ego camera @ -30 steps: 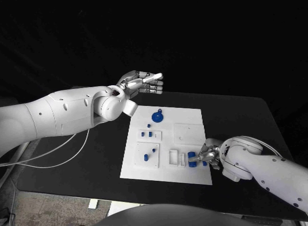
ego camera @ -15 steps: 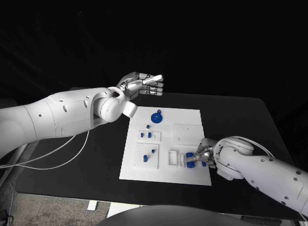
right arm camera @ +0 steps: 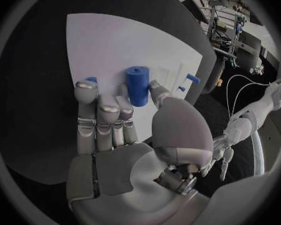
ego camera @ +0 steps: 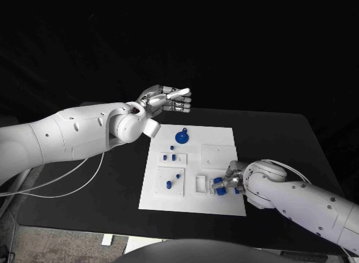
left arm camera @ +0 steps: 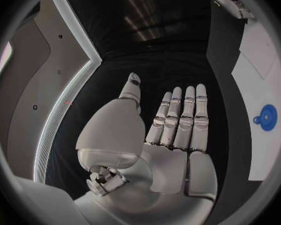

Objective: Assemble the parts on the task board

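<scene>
Stretching across most of the scene, the black table (ego camera: 282,137) carries the white task board (ego camera: 218,137) at its middle, with the robot's two white arms reaching in from either side. The left hand (ego camera: 167,98) hangs in the air beyond the board's far edge, well apart from it, its fingers (left arm camera: 184,120) straight and side by side, the thumb set off to one side, nothing in its grasp. The right hand (ego camera: 231,182) is down over the board's near right part, where its thumb and fingertips (right arm camera: 100,107) meet around a blue cylinder (right arm camera: 137,85) lying on its side at the white surface; whether the part is lifted or resting cannot be told. On the far part of the board lies a round blue disc (ego camera: 183,135) with a small knob. Nearer the robot, small blue pegs (ego camera: 174,157) stand in a recessed square, and other blue parts (ego camera: 175,179) sit in the rectangular plate beyond it.
</scene>
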Controlling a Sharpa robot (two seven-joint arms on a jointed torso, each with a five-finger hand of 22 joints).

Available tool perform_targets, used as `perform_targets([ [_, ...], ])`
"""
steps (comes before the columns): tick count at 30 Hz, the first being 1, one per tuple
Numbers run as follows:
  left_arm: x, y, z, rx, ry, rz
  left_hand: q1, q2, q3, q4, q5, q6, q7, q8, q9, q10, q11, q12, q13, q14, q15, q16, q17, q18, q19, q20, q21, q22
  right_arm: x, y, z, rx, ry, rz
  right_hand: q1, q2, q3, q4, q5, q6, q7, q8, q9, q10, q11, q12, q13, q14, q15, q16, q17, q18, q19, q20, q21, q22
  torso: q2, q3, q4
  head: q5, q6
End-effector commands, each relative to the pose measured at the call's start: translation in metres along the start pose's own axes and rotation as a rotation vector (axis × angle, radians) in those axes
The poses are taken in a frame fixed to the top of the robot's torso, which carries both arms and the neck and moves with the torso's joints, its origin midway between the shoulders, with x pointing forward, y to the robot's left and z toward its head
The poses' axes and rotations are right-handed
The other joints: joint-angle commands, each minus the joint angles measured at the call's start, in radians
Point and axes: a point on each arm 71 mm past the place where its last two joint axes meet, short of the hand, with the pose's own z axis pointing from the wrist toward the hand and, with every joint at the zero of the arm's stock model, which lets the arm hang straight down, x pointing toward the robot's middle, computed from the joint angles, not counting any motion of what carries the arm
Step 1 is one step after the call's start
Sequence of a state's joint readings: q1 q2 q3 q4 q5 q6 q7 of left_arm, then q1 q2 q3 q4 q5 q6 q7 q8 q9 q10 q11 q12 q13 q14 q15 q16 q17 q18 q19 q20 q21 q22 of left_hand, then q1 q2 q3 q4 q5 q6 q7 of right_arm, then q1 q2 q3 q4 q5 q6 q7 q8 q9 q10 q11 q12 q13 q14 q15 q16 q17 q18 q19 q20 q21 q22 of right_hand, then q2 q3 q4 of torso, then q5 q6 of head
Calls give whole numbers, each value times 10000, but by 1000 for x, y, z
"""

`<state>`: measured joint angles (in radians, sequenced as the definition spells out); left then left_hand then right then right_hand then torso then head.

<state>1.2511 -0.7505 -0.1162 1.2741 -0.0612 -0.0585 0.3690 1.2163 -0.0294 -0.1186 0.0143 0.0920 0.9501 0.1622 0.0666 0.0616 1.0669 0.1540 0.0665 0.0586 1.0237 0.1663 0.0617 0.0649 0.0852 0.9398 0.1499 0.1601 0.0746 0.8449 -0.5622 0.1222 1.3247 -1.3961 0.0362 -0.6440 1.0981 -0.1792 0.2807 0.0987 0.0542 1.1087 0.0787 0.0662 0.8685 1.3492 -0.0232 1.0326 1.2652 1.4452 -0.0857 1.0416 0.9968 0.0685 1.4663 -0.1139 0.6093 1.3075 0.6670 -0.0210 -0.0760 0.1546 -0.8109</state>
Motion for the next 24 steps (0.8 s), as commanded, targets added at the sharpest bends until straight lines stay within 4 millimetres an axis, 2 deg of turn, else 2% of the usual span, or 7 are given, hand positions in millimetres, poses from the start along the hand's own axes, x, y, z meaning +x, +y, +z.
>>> perform_targets([
  [1, 3, 0, 1, -12, 222, -38, -3, 94, -11, -28, 11, 53, 9, 41, 8, 40, -7, -48, -2, -79, -22, -8, -15, 6, 17, 37, -37, -3, 18, -4, 3, 92, 505, -725, 388, 220, 18, -583, 60, 64, -22, -32, -7250, 70, 13, -24, 14, 34, -30, 26, -18, -38, 281, 24, 51, 717, 6, 11, -3, 8, -23],
  [3, 3, 0, 1, -25, 227, -37, 11, 89, -7, -36, 7, 36, 11, 39, 8, 36, -5, -48, -3, -77, -21, -8, -15, 7, 18, 37, -36, -3, 20, -3, 3, 47, 567, -812, 397, 387, -125, -1050, 181, 61, -21, -33, -7243, 59, 21, -9, 10, 31, -22, 46, -42, -22, 267, 45, 74, 720, 5, 9, -3, 9, -26],
  [6, 3, 0, 1, -46, 249, -31, 19, 87, -5, -40, 5, 27, 11, 38, 7, 34, -5, -48, -3, -76, -21, -7, -15, 8, 19, 37, -36, -3, 22, 0, 2, -44, 647, -850, 543, 446, -117, -1418, 933, 51, -20, -31, -7268, 36, 10, -28, -8, 18, -19, 37, -70, -17, 248, 45, 51, 710, 0, 5, -2, 2, -31],
  [9, 3, 0, 1, -64, 269, -23, 40, 86, 4, -49, 15, 1, 23, 36, 6, 22, 4, -48, -3, -76, -21, -7, -14, 9, 19, 38, -36, -4, 24, 2, 1, -123, 722, -773, 479, 520, -174, -1695, 1230, 36, -11, -30, -7314, 28, 11, -25, -17, 13, -17, 38, -89, -14, 241, 48, 53, 708, 3, 8, -2, 5, -35],
  [12, 3, 0, 1, -81, 280, -15, 40, 86, 4, -49, 15, 1, 23, 36, 6, 22, 4, -48, -3, -76, -21, -7, -14, 9, 19, 38, -36, -4, 24, 3, 0, -166, 654, -653, 510, 603, -111, -1936, 2039, 100, -27, -30, -7340, 23, -10, -15, -16, 16, -27, 49, -90, -17, 242, 42, 72, 712, 5, 8, 7, 0, -38],
  [18, 3, 1, 0, -103, 289, -7, 40, 86, 4, -49, 15, 1, 23, 36, 6, 22, 4, -48, -3, -76, -21, -7, -14, 9, 19, 38, -36, -4, 20, 1, -2, -253, 207, -128, 210, 1039, 253, -2719, 3071, 312, -82, -29, -7416, -1, -68, -50, -50, 6, -71, 13, -161, -38, 244, 1, 98, 710, 6, 5, 2, 4, -44],
  [24, 2, 1, 0, -123, 273, 0, 26, 117, 8, -40, 39, -3, 25, 38, 6, 18, 9, -49, -3, -79, -20, -8, -15, 13, 24, 39, -32, -3, 11, -2, -8, -467, -129, 1208, -72, 1282, 391, -3072, 3314, 595, -174, -24, -7399, -8, -130, -146, -137, 2, -113, -49, -254, -69, 264, -41, 267, 742, -3, 0, -10, 13, -31],
])
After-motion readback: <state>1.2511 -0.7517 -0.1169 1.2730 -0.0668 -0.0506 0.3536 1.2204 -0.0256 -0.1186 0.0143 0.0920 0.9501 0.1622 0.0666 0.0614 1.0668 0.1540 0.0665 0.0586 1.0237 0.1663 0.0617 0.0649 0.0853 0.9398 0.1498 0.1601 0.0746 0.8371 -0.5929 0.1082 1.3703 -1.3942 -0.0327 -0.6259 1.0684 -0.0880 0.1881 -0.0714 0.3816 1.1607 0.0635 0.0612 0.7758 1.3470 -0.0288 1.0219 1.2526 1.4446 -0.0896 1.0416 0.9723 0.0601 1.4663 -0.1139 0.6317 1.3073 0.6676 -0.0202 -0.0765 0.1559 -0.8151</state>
